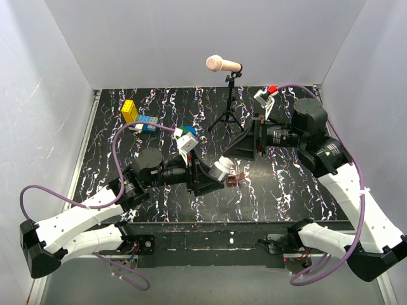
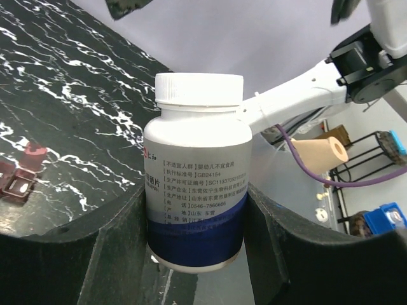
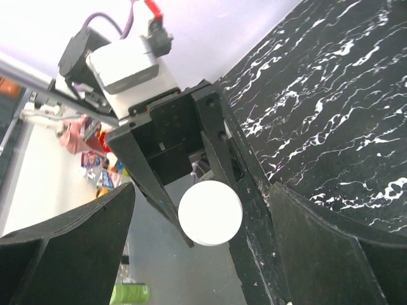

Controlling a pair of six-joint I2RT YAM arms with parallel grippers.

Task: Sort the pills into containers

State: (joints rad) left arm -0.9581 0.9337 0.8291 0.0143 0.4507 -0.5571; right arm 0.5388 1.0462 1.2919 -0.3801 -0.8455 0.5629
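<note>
Inspection from near edge of counter [image 1: 286,190] outward.

Nearest: left gripper [image 1: 218,173], jaws closed partway on white bottle [image 2: 194,184], clamping its lower body on both sides. Held off the counter, as far as can be judged, and tipped towards level in the overhead view. White cap [image 3: 210,213] on. No loose pills seen anywhere.

Just beside the bottle, resting on the counter: reddish-brown pill box [image 1: 234,178]. One pale pink lid segment raised in the left wrist view, with a pale speck in the compartment under it, too small to call a pill. State of the other lid segments: cannot tell.

Next out: right gripper [image 1: 238,152], jaws spread wide, holding nothing, lined up facing the cap and apart from it.

Farthest: microphone [image 1: 224,64] on a tripod, and toy blocks [image 1: 130,110] at back left, well apart from the work.

Assessment: early stage. Bottle secured and box in place, but cap not off and nothing visibly sorted. Outstanding: cap removal, getting pills out, placing them into compartments. Probable step in hand: closing the right jaws round the cap to unscrew it.
</note>
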